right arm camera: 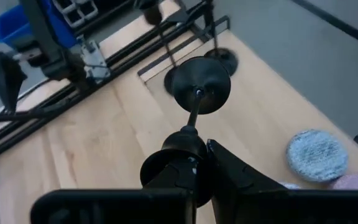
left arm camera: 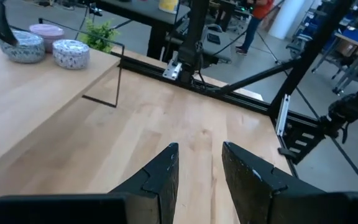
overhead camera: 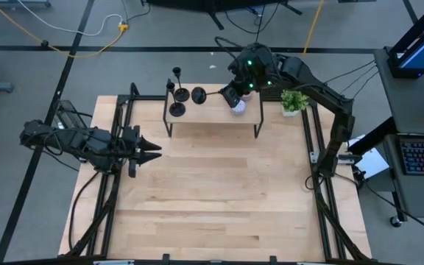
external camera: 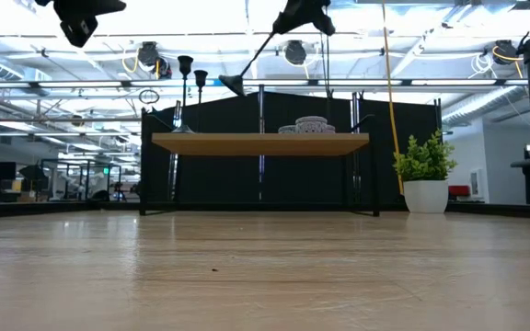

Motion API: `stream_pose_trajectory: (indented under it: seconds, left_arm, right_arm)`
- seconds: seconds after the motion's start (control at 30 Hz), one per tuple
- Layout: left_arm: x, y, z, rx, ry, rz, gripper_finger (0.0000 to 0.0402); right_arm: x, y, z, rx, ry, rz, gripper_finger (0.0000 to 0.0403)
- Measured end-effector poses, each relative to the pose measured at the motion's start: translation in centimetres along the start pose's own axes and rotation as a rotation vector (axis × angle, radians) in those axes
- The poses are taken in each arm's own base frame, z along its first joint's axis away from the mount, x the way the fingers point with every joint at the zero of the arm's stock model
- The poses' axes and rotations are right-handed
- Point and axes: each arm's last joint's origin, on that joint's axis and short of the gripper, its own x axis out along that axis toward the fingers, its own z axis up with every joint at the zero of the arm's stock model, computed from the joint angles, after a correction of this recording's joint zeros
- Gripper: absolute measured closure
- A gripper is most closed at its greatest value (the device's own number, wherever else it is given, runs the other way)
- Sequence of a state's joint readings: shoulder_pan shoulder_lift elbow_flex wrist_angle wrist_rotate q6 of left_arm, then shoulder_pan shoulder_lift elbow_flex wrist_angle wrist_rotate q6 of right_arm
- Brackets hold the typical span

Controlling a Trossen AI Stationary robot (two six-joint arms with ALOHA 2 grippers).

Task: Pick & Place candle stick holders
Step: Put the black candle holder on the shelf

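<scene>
- The right gripper (external camera: 304, 16) is hanging at twelve o'clock, clamping a black candle holder (external camera: 247, 62) tilted, disc base lowermost.
- Two more candle holders (external camera: 191, 78) are standing upright on the shelf (external camera: 260, 143).
- Pucks (external camera: 309, 125) are sitting on the right part of the shelf.
- A potted plant (external camera: 423, 179) is standing at three o'clock.

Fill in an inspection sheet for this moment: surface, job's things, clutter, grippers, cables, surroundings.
Surface: wooden table, small raised shelf at its far edge.
Job's things: two candle stick holders stand on the shelf; a third holder is lifted, tilted.
Clutter: round pucks on the shelf; potted plant beside it.
Grippers: right gripper shut on the third holder's cup end above the shelf; left gripper open, idle at the left edge.
Cables: yellow cable on the floor.
Surroundings: keyboard at right.
</scene>
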State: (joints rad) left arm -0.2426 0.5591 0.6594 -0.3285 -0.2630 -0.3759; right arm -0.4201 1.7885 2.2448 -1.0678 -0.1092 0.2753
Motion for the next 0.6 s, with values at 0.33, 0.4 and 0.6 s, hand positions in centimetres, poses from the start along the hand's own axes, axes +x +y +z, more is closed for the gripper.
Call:
stream_pose_trajectory:
  seconds: [0.33,0.4,0.6]
  left_arm:
    - [0.4,0.4,0.5,-0.008,-0.053,0.067,0.0272]
    - [0.4,0.5,0.5,-0.009,-0.067,0.105,0.0272]
    - [0.4,0.7,0.6,-0.021,-0.099,0.189,0.0272]
  right_arm:
    - [3.7,-3.1,1.0,0.004,0.025,0.036,0.0393]
    - [4.4,-3.7,0.6,0.001,0.067,0.023,0.0393]
    - [5.2,-4.2,0.9,-0.021,0.064,0.068,0.0393]
